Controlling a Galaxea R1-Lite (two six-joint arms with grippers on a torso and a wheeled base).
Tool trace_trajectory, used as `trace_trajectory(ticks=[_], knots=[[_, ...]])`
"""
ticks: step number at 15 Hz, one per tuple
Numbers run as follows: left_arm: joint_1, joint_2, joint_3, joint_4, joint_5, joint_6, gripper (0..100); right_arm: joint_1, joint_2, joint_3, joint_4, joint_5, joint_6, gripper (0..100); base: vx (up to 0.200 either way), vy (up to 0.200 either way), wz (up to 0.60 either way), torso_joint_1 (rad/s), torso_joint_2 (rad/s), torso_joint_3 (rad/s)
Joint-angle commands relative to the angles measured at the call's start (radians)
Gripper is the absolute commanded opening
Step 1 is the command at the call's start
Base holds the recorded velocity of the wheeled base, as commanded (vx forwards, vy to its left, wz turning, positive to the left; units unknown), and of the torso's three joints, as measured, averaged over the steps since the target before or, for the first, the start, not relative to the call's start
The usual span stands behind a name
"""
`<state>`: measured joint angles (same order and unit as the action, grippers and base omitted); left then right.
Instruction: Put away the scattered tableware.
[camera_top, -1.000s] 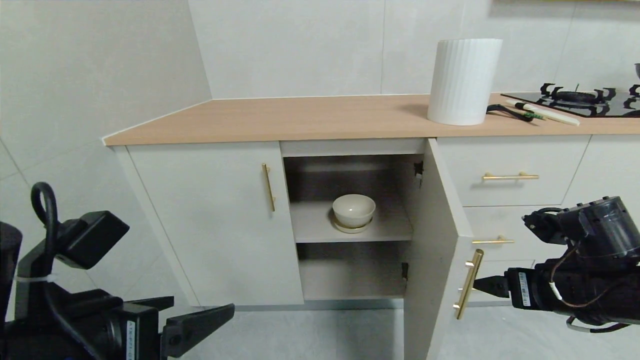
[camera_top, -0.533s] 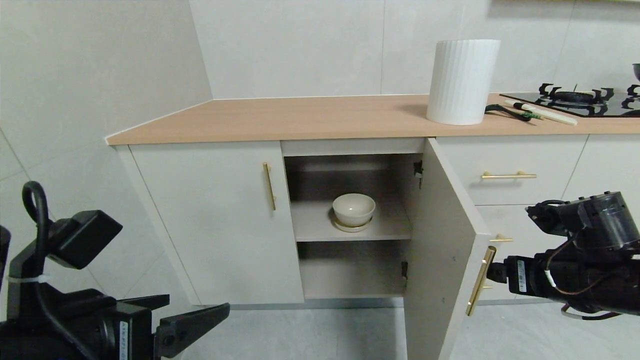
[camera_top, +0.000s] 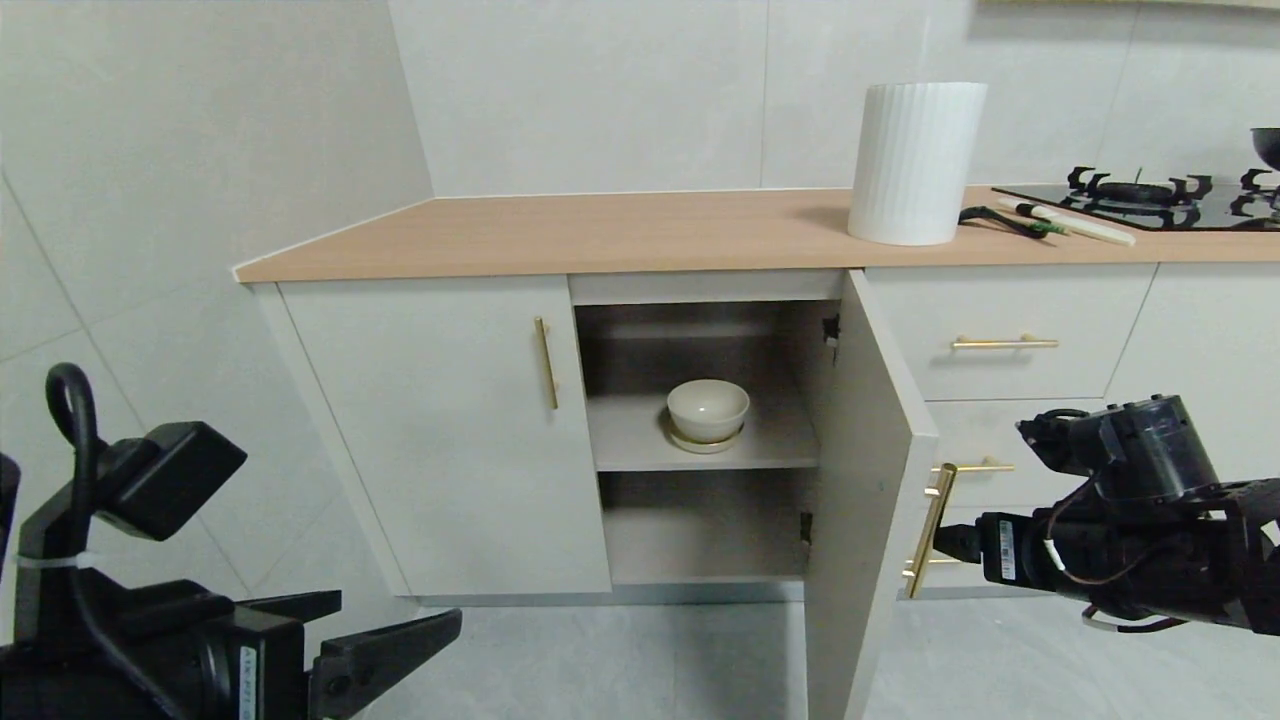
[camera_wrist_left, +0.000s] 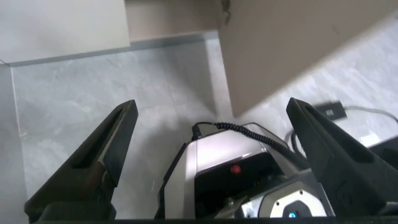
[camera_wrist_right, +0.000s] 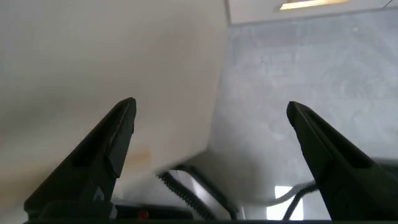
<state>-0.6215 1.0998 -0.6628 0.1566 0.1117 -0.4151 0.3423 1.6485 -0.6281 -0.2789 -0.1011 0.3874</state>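
We see the bowl (camera_top: 708, 408) on a small plate (camera_top: 700, 444) on the open cabinet's upper shelf (camera_top: 635, 445), frame centre. Right gripper (camera_top: 950, 540), fingers apart, sits at the door handle (camera_top: 930, 525), lower right. Left gripper (camera_top: 400, 612), fingers also spread, lower left. Utensils (camera_top: 1065, 222) lie on the countertop (camera_top: 600, 235) upper right, beside the white canister (camera_top: 915, 165)

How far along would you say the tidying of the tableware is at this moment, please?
Done: a bowl sits on a plate on the cupboard shelf. In hand: nothing; the right gripper is open by the open door and its handle, the left gripper open, low. Remaining: probably shutting the door, and perhaps the utensils lying on the counter.
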Motion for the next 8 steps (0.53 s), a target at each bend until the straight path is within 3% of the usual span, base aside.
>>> trace_trajectory(ticks=[1, 8], knots=[[0.000, 0.002, 0.000, 0.000, 0.000, -0.001, 100, 0.000, 0.028, 0.002, -0.014, 0.000, 0.002, 100, 0.000, 0.000, 0.00, 0.000, 0.00, 0.000], [0.000, 0.008, 0.000, -0.002, 0.000, 0.001, 100, 0.043, 0.217, -0.016, -0.312, 0.014, 0.008, 100, 0.000, 0.000, 0.00, 0.000, 0.00, 0.000]])
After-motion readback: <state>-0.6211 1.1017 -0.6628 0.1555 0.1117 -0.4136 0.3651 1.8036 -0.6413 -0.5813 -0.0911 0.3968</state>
